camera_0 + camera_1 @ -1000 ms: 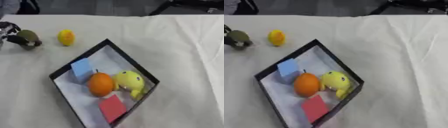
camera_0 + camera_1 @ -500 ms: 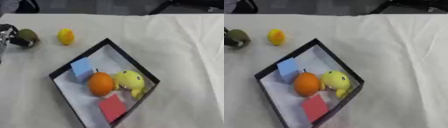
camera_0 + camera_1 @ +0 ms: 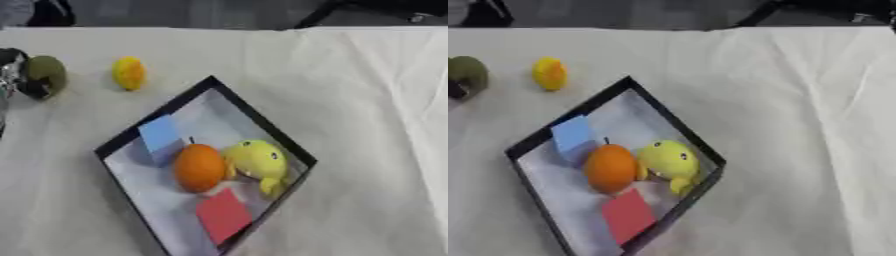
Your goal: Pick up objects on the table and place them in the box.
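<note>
Left eye view
Left hand: the left hand (image 3: 12,75) shows only at the view's left edge, dark and silver; its fingers look curled round the green fruit (image 3: 45,74), though most of the hand is cut off.
Green fruit: on the table (image 3: 367,100) at far left, touching the hand, well apart from the box (image 3: 262,125).
Yellow fruit: the yellow fruit (image 3: 129,73) lies free on the table just to the right of the green one, about round with no clear long axis, between the hand and the box's top corner.
Box: black-walled, turned corner-up like a diamond, down and to the right of the hand; inside sit a blue block (image 3: 160,134), an orange (image 3: 199,167), a yellow toy (image 3: 257,161) and a red block (image 3: 224,215).

Right eye view
Left hand: only a dark scrap shows at the left edge beside the green fruit; nothing more can be told of it here.
Right hand: not seen in either view.
Key relation: my reading is that the box's open space lies right and toward the robot from the held fruit, so the carry would run that way, passing near the yellow fruit.
Nearer arm: the left, for both fruits.
</note>
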Controlling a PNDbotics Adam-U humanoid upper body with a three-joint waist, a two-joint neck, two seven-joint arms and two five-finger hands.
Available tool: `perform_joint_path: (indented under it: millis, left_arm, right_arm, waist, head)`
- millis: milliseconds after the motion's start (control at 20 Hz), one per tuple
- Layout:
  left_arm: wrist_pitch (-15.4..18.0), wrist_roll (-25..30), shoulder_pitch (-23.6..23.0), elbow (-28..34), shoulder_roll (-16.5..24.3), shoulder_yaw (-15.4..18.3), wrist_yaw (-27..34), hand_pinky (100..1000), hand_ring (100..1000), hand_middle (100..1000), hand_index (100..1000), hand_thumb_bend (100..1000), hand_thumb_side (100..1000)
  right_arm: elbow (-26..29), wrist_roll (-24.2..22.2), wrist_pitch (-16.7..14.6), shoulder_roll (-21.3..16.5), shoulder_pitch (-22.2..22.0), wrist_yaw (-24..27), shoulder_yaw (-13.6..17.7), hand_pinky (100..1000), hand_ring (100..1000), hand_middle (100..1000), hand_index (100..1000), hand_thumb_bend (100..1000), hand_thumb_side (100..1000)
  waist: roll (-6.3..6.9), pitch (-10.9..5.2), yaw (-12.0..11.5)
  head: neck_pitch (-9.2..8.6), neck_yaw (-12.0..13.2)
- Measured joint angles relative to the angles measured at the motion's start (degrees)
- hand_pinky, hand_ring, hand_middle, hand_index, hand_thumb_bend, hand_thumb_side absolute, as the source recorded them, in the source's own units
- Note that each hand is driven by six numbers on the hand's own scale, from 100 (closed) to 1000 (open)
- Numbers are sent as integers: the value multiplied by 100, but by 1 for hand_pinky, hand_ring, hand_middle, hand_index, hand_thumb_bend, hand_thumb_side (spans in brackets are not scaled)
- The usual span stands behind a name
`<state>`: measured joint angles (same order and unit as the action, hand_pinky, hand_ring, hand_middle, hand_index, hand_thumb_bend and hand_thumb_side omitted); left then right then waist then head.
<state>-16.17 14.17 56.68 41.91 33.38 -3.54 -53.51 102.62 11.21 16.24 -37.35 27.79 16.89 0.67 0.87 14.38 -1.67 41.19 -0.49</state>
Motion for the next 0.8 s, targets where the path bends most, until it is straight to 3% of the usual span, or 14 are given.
perform_joint_path:
  millis: [300, 550, 800]
  left_arm:
    - [568, 455, -68, 2010, 402, -653, 251, 734, 714, 596, 506, 100, 100]
    - [770, 773, -224, 3971, 779, -1024, 545, 729, 704, 593, 507, 100, 100]
    - [744, 1077, -525, 5954, 1204, -1336, 1504, 727, 692, 587, 508, 100, 100]
  right_arm:
    - [-5, 10, -13, -1, -64, 2, 1, 924, 743, 729, 822, 100, 699]
    - [-18, 4, -20, -4, -112, 2, 1, 924, 744, 728, 822, 100, 694]
    - [-25, 0, -24, -8, -114, 2, 0, 924, 744, 728, 822, 100, 690]
  waist:
    - [0, -9, -95]
    - [2, -134, -147]
    - [4, -172, -158]
  head:
    - [144, -430]
    - [177, -509]
    - [185, -513]
